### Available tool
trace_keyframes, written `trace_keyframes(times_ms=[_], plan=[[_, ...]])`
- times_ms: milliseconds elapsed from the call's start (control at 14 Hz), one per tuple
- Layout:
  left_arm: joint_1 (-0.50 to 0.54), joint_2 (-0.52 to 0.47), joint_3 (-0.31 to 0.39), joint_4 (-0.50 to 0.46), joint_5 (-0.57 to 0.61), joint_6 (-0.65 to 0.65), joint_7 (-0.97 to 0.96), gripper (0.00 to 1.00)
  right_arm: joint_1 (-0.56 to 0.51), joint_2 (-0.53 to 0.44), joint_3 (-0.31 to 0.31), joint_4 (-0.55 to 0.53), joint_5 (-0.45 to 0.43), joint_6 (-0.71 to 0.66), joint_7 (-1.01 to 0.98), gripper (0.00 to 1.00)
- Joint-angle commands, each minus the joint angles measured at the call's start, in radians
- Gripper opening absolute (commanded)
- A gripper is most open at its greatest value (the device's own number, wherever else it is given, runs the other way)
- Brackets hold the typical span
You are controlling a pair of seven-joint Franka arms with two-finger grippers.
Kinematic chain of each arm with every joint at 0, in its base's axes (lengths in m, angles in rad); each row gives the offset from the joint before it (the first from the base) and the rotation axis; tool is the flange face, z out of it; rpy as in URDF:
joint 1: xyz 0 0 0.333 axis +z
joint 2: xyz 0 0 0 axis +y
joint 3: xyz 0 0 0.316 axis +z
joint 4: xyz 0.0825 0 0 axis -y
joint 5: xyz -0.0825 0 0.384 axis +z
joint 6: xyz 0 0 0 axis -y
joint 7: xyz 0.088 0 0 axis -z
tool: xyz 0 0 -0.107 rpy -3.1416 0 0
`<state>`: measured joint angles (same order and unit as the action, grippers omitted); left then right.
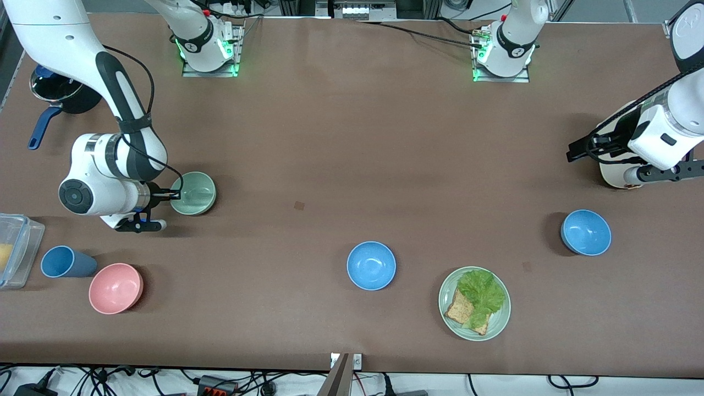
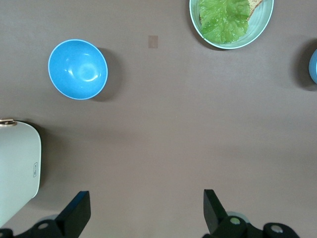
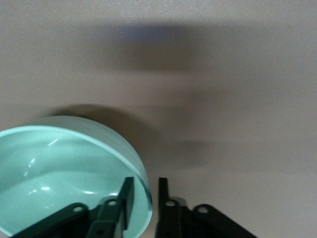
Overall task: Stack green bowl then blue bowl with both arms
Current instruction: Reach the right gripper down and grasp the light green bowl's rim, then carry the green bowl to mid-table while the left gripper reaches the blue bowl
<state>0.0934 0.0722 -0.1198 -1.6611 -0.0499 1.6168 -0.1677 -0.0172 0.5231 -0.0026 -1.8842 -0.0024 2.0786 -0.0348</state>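
The green bowl (image 1: 193, 193) sits on the table toward the right arm's end. My right gripper (image 1: 175, 193) is closing on its rim; in the right wrist view one finger is inside the green bowl (image 3: 59, 168) and the other outside, right gripper (image 3: 146, 182). Two blue bowls sit nearer the front camera: one mid-table (image 1: 371, 265), one toward the left arm's end (image 1: 586, 232). My left gripper (image 1: 577, 151) hangs open and empty over bare table. In the left wrist view, the left gripper (image 2: 146, 194) is well apart from the blue bowl (image 2: 78, 69).
A pale green plate (image 1: 501, 319) with bread and lettuce lies near the front edge, between the blue bowls. A pink bowl (image 1: 115, 288), blue cup (image 1: 65, 262) and clear container (image 1: 14, 250) sit at the right arm's end. A white appliance (image 1: 616, 176) stands under the left arm.
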Motion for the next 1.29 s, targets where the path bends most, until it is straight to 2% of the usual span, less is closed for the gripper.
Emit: trace_keyframes(times_ms=[0, 143, 286, 429, 500, 786, 1000, 1214], plan=[[0.003, 0.012, -0.001, 0.032, 0.019, -0.025, 0.02, 1.0, 0.016, -0.003, 0.006, -0.003, -0.013, -0.014, 0.009, 0.0], [0.003, 0.012, -0.001, 0.032, 0.019, -0.025, 0.02, 1.0, 0.049, -0.014, 0.007, 0.01, -0.001, -0.028, 0.006, 0.0], [0.003, 0.012, -0.001, 0.03, 0.019, -0.025, 0.02, 1.0, 0.103, -0.02, 0.05, 0.083, 0.002, -0.08, 0.018, 0.0], [0.003, 0.012, -0.001, 0.031, 0.019, -0.025, 0.019, 1.0, 0.195, -0.014, 0.062, 0.155, 0.009, -0.179, 0.125, 0.0], [0.003, 0.012, -0.001, 0.03, 0.019, -0.026, 0.01, 1.0, 0.26, -0.012, 0.062, 0.178, 0.03, -0.184, 0.169, 0.0], [0.003, 0.024, -0.001, 0.03, 0.019, -0.026, 0.016, 1.0, 0.434, 0.029, 0.062, 0.232, 0.166, -0.14, 0.31, 0.0], [-0.001, 0.067, -0.001, 0.03, 0.022, -0.035, 0.013, 1.0, 0.557, 0.104, 0.061, 0.28, 0.176, -0.08, 0.504, 0.0], [0.025, 0.128, 0.002, 0.038, 0.024, -0.008, 0.039, 1.0, 0.62, 0.144, 0.062, 0.297, 0.214, -0.005, 0.611, 0.0]])
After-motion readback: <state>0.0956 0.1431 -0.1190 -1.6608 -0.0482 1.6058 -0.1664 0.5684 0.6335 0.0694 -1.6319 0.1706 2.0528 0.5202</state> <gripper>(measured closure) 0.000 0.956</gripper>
